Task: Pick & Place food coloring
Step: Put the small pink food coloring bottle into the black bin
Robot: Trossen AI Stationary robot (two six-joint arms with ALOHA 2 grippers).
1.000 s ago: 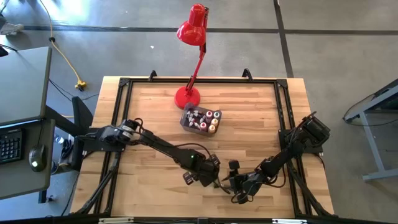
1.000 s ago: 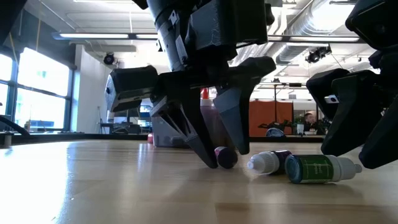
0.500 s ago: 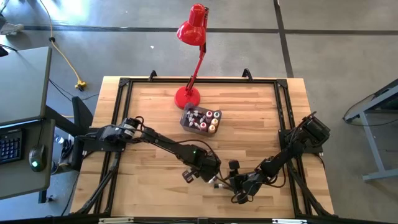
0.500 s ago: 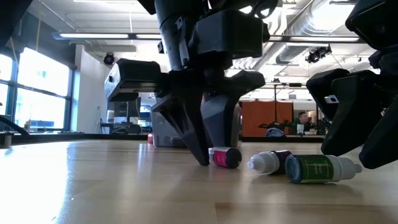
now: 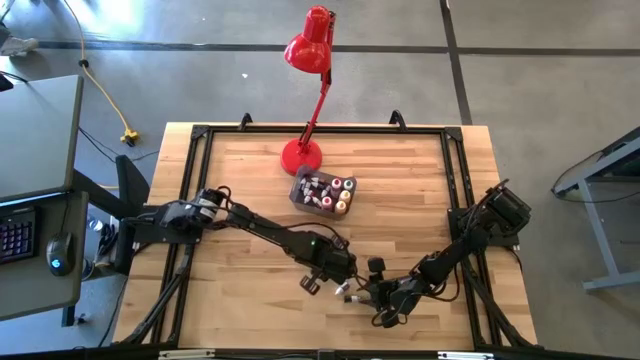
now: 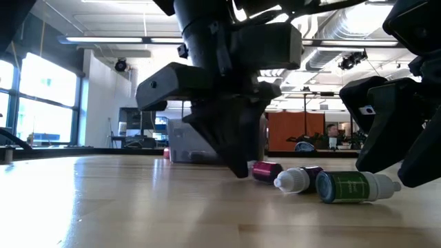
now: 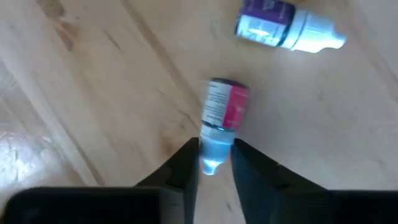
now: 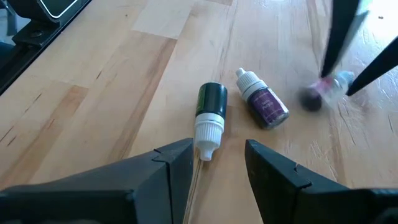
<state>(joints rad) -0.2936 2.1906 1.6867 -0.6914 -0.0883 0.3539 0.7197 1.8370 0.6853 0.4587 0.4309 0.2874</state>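
Note:
My left gripper [image 7: 214,167] is shut on a pink food coloring bottle [image 7: 225,104] near the table's near edge. In the low view the bottle [image 6: 266,171] lies level at table height; whether it rests on the wood, I cannot tell. My right gripper [image 8: 214,158] is open just short of a green bottle [image 8: 211,102], which lies on its side with its white cap [image 8: 208,132] toward the fingers. A purple bottle [image 8: 266,102] lies on its side beside it. The grey tub [image 5: 322,190] holds several more bottles. My left gripper pinches the pink bottle's pale cap [image 7: 213,149] between its two fingers, at their free ends. The fingers come from above, slanting down, in line with the bottle, whose body sticks out level ahead of them.
A red desk lamp stands with its base [image 5: 301,155] behind the tub, its head reaching past the far edge. A black frame [image 5: 190,180] runs round the table. Bare wood [image 5: 240,190] lies left of the tub and toward the far right corner.
My left gripper has turned about over the pink bottle and shut from half open onto its cap. The bottle has swung from end-on to side-on in the low view and shifted a little toward the purple bottle. My right gripper has kept still.

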